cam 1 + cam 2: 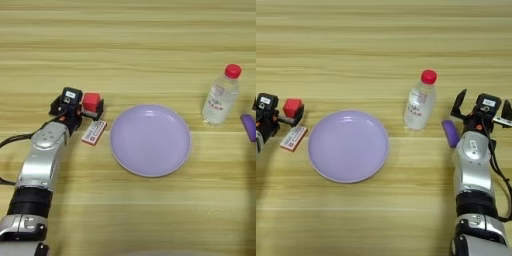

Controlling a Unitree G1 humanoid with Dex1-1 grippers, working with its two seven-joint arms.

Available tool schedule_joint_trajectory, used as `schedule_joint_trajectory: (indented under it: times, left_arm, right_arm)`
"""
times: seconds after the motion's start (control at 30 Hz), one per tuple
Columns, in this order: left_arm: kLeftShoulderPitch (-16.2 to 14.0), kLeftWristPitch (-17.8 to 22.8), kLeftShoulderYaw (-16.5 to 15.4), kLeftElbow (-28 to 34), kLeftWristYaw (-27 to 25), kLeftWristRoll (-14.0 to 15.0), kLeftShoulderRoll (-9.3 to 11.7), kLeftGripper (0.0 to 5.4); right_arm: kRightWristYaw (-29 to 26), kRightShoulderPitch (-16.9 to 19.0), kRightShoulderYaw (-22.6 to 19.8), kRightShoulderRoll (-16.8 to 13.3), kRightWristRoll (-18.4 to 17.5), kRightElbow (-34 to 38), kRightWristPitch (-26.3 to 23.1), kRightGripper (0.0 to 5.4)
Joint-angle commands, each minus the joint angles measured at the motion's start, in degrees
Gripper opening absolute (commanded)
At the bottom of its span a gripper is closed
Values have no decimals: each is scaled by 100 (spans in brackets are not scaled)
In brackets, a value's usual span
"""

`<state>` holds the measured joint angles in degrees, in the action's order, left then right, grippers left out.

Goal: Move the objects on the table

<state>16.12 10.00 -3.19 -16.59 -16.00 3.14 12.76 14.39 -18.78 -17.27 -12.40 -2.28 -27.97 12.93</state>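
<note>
A small red cube sits between the black fingers of my left gripper, which is open around it at the left of the table. Just in front of it a flat white box with a red-pink label lies on the wood. A clear bottle with a red cap stands upright, right of the plate. My right gripper is at the right side, fingers spread wide and empty, a hand's width right of the bottle.
A round lilac plate lies in the middle, between the box and the bottle. A short purple object lies on the table beside my right wrist.
</note>
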Motion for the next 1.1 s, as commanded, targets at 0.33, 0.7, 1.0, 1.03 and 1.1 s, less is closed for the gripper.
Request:
schedule_joint_trajectory:
  times: [0.33,0.7,1.0,1.03,1.1]
  left_arm:
    - [411,-438,5,-850,-42,-42,5,538]
    - [666,-707,22,-1534,-5,-105,9,538]
    - [874,-965,44,-2072,23,-135,5,538]
    - [896,-990,47,-2126,25,-138,4,538]
    - [944,-1034,47,-2249,37,-142,2,538]
  right_arm:
    - [4,-20,23,45,-12,12,-110,540]
    - [11,-22,24,50,-10,15,-110,540]
    - [14,-6,26,55,-8,46,-120,540]
    - [15,-6,26,55,-8,47,-120,540]
    - [15,-5,25,55,-8,48,-120,540]
